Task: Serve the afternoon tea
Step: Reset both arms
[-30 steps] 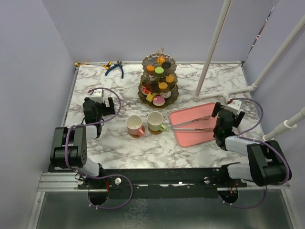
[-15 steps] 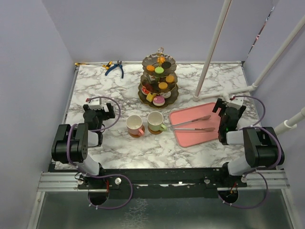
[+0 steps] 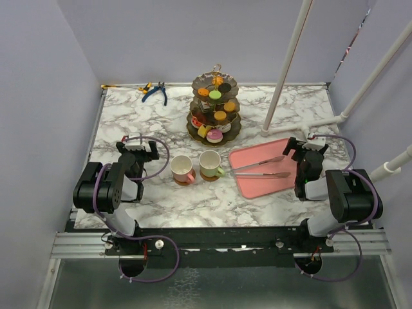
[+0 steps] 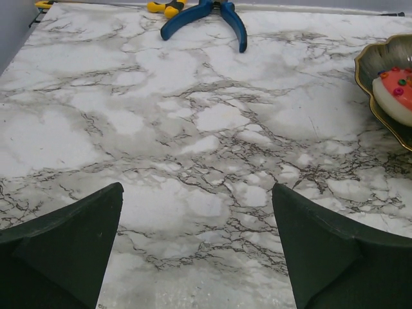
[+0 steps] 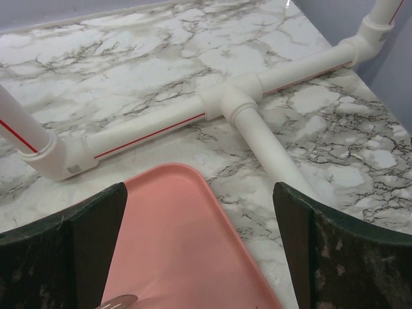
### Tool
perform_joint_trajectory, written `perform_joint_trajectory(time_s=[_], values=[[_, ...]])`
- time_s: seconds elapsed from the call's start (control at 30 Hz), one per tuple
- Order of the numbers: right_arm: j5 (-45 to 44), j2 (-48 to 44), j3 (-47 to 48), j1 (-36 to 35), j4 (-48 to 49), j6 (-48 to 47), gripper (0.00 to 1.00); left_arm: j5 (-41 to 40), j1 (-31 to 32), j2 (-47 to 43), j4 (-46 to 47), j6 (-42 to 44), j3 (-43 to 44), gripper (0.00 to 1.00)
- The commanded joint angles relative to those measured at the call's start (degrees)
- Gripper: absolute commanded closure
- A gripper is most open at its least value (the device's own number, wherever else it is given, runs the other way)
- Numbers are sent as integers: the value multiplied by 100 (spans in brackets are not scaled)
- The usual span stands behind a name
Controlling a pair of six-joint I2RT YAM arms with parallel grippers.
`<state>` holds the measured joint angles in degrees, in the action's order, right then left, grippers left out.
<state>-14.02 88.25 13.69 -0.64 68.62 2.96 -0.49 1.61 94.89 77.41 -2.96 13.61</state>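
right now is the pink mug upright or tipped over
Upright: the pink mug stands on its brown coaster, open mouth facing up toward the top camera.

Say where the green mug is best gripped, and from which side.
Probably the rim by the handle, from above on its right: the green mug stands upright, mouth open, handle toward the tray, and the pink mug crowds its left.

- The three-tier stand [image 3: 214, 109] is standing at the far middle of the worktop [image 3: 161, 199], carrying colourful pastries [image 3: 215, 95].
- The pink mug [image 3: 182, 169] and the pale-green mug [image 3: 210, 163] are sitting side by side on brown coasters [image 3: 185, 182].
- The pink tray [image 3: 257, 185] is lying to their right.
- The left gripper [image 3: 138, 147] is staying left of the pink mug, and the right gripper [image 3: 308, 147] is at the tray's right edge.
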Motion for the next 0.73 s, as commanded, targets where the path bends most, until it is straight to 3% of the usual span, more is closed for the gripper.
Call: perform_joint_trajectory(time_s=[0.0,0.7], values=[[153,44,-67,31,471,-21,0,-172,24,-14,-112,59,55,1],[146,40,-59,37,442,-15,0,-545,201,-23,-326,148,152,1]])
